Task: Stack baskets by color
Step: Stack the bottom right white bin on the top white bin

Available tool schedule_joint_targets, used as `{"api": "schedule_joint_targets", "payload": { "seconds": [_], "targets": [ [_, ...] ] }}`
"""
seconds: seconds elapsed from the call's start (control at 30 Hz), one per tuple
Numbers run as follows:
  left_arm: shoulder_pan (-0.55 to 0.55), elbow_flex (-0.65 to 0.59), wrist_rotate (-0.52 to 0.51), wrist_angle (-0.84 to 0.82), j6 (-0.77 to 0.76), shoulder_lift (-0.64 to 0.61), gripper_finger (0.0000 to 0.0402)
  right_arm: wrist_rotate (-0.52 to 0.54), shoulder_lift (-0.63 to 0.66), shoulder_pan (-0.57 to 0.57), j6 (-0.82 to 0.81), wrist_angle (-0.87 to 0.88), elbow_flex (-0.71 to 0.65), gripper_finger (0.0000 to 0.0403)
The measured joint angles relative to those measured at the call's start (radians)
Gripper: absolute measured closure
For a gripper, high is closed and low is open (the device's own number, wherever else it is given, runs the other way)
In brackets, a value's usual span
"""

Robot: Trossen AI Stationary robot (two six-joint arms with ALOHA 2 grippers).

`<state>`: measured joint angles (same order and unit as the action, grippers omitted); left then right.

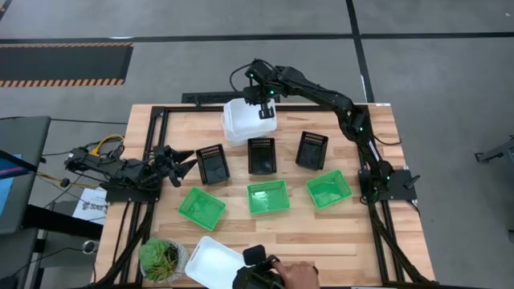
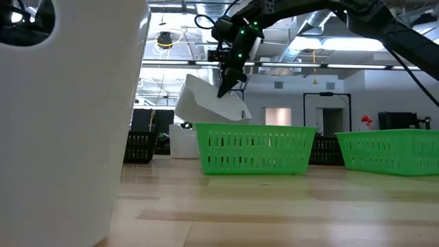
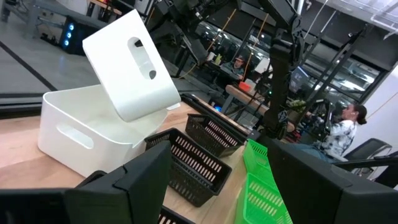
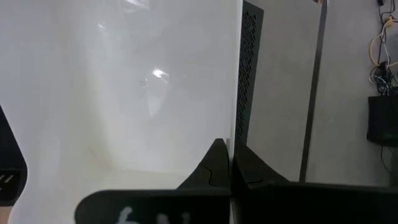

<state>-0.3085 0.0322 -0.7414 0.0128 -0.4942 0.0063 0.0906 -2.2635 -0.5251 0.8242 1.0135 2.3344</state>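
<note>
Right claw (image 1: 266,111) clamped on the rim of a tilted white basket (image 1: 250,112), top centre of frame, over a second white basket (image 3: 81,127); level it, centre it, lower it; left claw (image 1: 186,164) apart, mid-left.

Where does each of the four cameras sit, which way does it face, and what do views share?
High: overhead, facing down on the table; both arms show, left gripper parked at the left edge.
Low: at tabletop height, facing across; right gripper comes from above.
Left wrist: on the parked arm, facing across the table past its own fingers.
Right wrist: looks along shut fingers pinching a wall.
Shared: the tilted white basket held over another white basket shows in all four.
</note>
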Motion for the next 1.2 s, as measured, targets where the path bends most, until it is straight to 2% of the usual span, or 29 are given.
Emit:
{"api": "schedule_joint_targets", "payload": {
  "seconds": [0.87,1.0,1.2],
  "targets": [
    [0.000,0.000,-0.004,0.000,0.013,0.000,0.0145,-0.002,0.000,-0.001,0.042,0.073,0.000,0.0399],
    [0.000,0.000,-0.004,0.000,0.013,0.000,0.0145,-0.006,0.000,-0.001,0.049,0.081,0.000,0.0378],
    [0.000,0.000,-0.004,0.000,0.013,0.000,0.0145,-0.009,0.001,-0.001,0.049,0.078,0.000,0.0325]
  ]
}}
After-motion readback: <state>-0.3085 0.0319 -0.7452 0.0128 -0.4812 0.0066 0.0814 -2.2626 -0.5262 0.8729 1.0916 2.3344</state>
